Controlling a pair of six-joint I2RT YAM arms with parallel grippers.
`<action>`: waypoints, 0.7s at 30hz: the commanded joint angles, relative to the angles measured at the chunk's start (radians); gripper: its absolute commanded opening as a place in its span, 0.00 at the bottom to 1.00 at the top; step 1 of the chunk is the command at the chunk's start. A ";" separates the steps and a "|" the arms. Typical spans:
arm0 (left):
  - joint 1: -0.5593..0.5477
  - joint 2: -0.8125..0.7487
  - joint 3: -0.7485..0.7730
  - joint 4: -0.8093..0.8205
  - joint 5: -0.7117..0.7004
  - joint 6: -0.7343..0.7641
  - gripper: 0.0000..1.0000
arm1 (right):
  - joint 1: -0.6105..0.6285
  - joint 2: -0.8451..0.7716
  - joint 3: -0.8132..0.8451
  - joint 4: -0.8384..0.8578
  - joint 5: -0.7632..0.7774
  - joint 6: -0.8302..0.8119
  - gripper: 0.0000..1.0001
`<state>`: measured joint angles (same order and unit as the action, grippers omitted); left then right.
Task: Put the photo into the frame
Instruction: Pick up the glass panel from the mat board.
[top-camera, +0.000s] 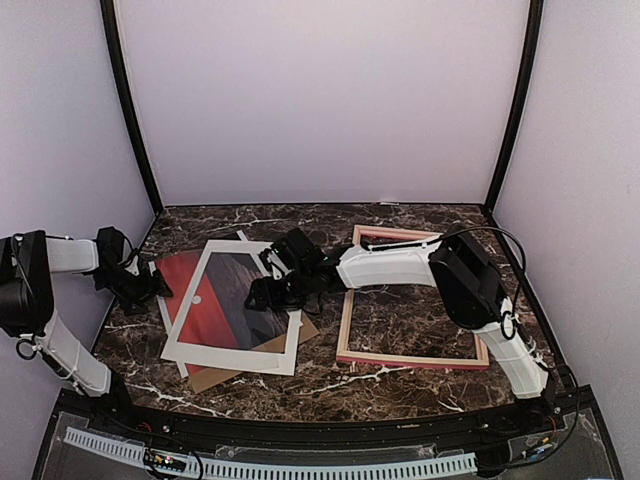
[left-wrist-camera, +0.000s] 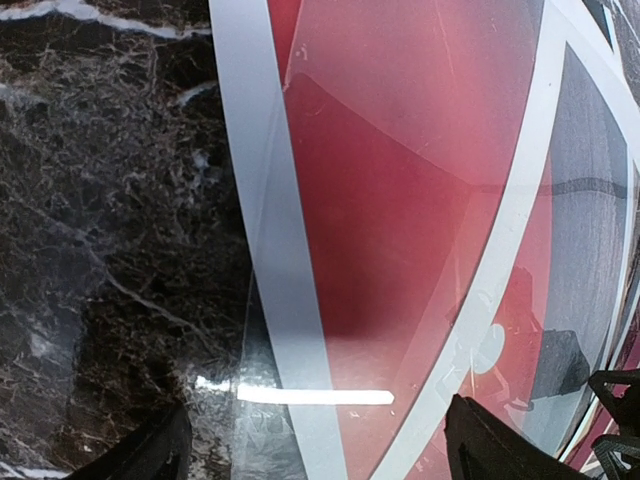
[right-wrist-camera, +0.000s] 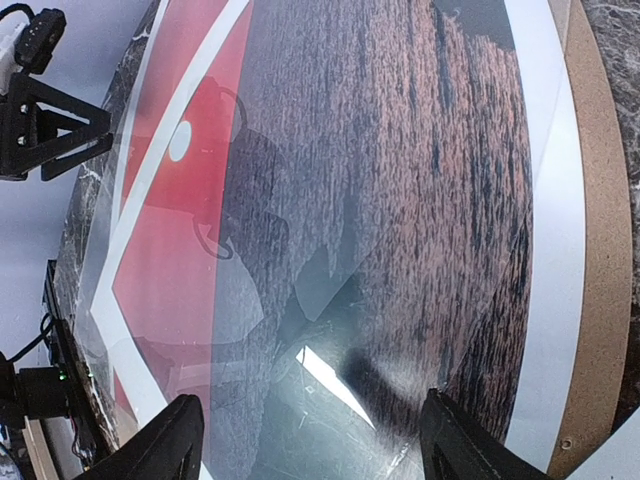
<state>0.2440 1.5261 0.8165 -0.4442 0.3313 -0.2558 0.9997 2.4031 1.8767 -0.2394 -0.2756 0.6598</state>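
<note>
Top external view gives me the whole layout, and I take the frame as my reference. The bench (top-camera: 320, 375) carries everything. The frame (top-camera: 410, 357) lies flat with bare marble showing through its opening, and the right arm's forearm crosses above its far rail.

Just left of the frame sits a skewed stack. A white mat (top-camera: 230, 352) lies on top, the photo (top-camera: 182, 275) is beneath it, and a brown backing board (top-camera: 212, 378) pokes out along the near edge. So the photo is not in the frame. Its red sky sticks out on the side of the mat away from the frame, and more of it shows through the mat's window.

I judge that this is why both arms converge on the stack: the print must come free of the mat before it can travel to the frame.

The left gripper (left-wrist-camera: 320, 455) hangs low over the photo's exposed edge, the one farthest from the frame. Its jaws are wide, one finger over marble and the other over the print, and it holds nothing. It looks placed to work that free edge.

The right gripper (right-wrist-camera: 310, 440) reaches over from the frame's side and hovers above the mat's window, jaws also wide and nothing between them.

Glare and a faint edge in both wrist views suggest a clear sheet over the print, but I cannot be sure.
</note>
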 joint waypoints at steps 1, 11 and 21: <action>0.004 0.016 -0.013 -0.027 0.070 0.013 0.90 | -0.002 0.012 -0.044 -0.019 -0.011 0.023 0.76; 0.003 0.026 -0.029 -0.002 0.207 0.010 0.81 | -0.033 -0.002 -0.075 -0.028 -0.052 0.006 0.76; 0.003 -0.077 -0.087 0.073 0.392 -0.029 0.68 | -0.047 -0.016 -0.114 -0.029 -0.076 0.000 0.76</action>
<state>0.2550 1.5253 0.7677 -0.4049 0.5346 -0.2562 0.9501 2.3688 1.8034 -0.1925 -0.3382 0.6655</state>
